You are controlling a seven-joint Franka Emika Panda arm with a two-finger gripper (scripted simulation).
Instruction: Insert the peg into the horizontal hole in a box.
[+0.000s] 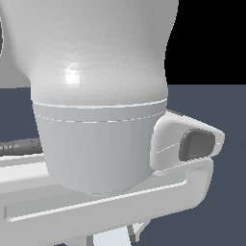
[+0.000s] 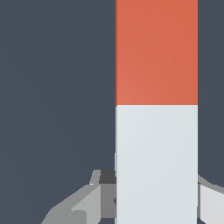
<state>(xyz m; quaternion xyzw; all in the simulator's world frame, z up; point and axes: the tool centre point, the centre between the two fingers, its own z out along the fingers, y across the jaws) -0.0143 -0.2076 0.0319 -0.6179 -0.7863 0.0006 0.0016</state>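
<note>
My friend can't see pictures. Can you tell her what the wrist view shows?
A long peg, orange-red at one end and pale grey-white at the other, fills the middle. The grey gripper sits around its pale end, over a plain dark blue-grey floor.

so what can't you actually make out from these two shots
- Box and hole: in neither view. The arm fills the exterior view; the wrist view shows only the peg and gripper fingers against dark floor.
- Peg ends: both cut off by the wrist view's edges.
- End effector grip: fingers show on either side of the peg's white part, but the peg covers any contact, so open or shut is unclear.
- Peg in exterior view: only a pale sliver at the bottom edge, perhaps.
</note>
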